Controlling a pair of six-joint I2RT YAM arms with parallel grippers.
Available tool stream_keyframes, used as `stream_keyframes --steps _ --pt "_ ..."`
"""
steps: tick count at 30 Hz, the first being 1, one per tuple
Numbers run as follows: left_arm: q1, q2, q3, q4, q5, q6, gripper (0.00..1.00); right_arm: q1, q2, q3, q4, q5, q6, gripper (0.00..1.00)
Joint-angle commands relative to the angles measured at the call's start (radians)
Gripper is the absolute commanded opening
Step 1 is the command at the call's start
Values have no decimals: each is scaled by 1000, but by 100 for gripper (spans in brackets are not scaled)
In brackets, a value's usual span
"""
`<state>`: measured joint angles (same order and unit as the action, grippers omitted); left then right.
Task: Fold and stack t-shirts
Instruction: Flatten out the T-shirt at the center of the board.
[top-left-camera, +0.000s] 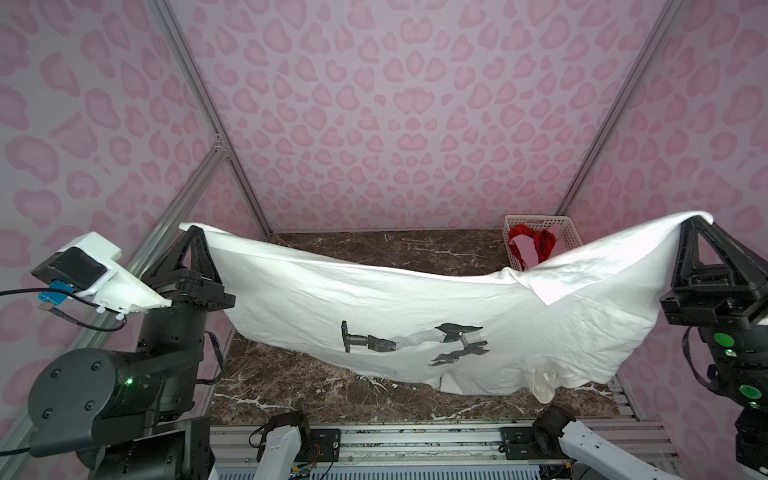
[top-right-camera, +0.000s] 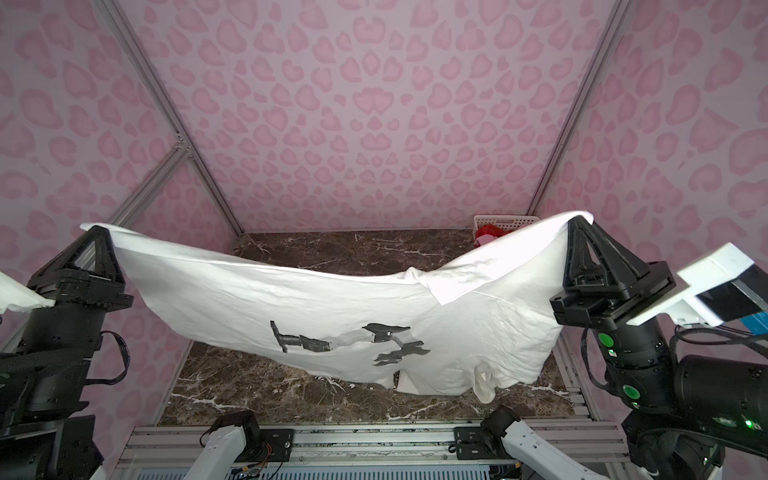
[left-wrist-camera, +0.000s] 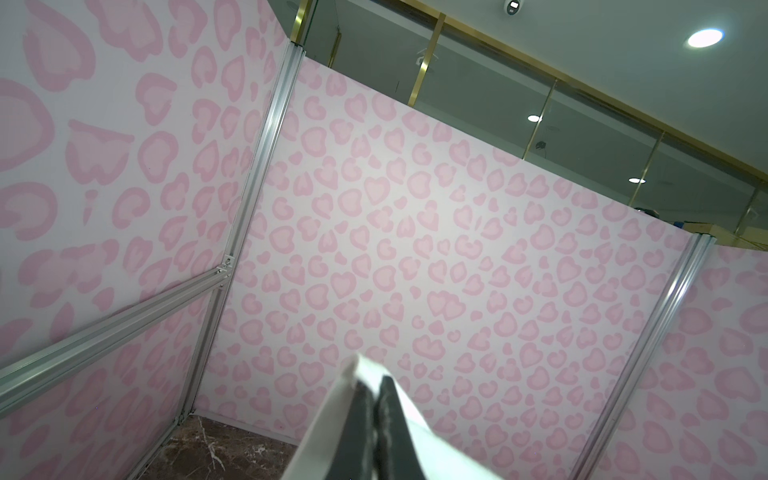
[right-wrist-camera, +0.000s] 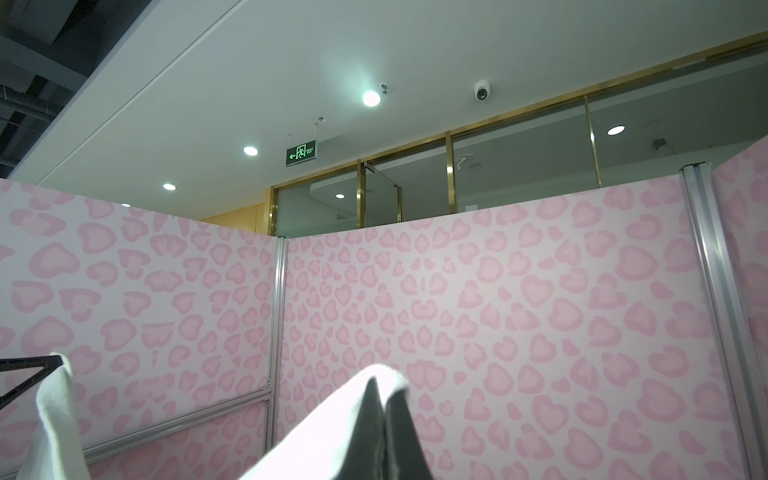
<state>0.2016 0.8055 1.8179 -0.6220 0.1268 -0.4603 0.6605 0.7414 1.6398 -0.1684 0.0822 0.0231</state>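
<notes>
two clenched grippers, left gripper (top-left-camera: 194, 233) and right gripper (top-left-camera: 693, 220), hold the off-white t-shirt (top-left-camera: 374, 299) stretched above the marble table (top-left-camera: 332, 399); judged best: keep tension even, lower it flat mid-table.

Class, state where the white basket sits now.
In both top views the white basket sits at the far right corner of the table, behind the raised off-white t-shirt.

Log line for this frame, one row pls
left gripper: shut on off-white t-shirt | right gripper: shut on it | shirt: stretched between both, sagging | red t-shirt, pink t-shirt: in basket
</notes>
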Motion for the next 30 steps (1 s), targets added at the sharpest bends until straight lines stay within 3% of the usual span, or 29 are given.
stream_keyframes --steps 1,11,14,17,24,30 --pt "-1 13 -79 5 -49 23 5 0 65 3 16 62 -22 0" --pt "-1 34 -662 290 -77 13 5 -9 230 -382 204 186 -35 0" --pt "-1 112 -793 398 -65 25 5 -75 291 -501 267 184 4 0" --pt "-1 227 -872 497 -71 35 4 -172 366 -584 352 99 58 0" --pt "-25 560 -833 641 -98 -22 4 -242 681 -469 409 -23 49 0" --pt "-83 787 -646 641 -167 3 4 -249 915 -290 379 -63 12 0"
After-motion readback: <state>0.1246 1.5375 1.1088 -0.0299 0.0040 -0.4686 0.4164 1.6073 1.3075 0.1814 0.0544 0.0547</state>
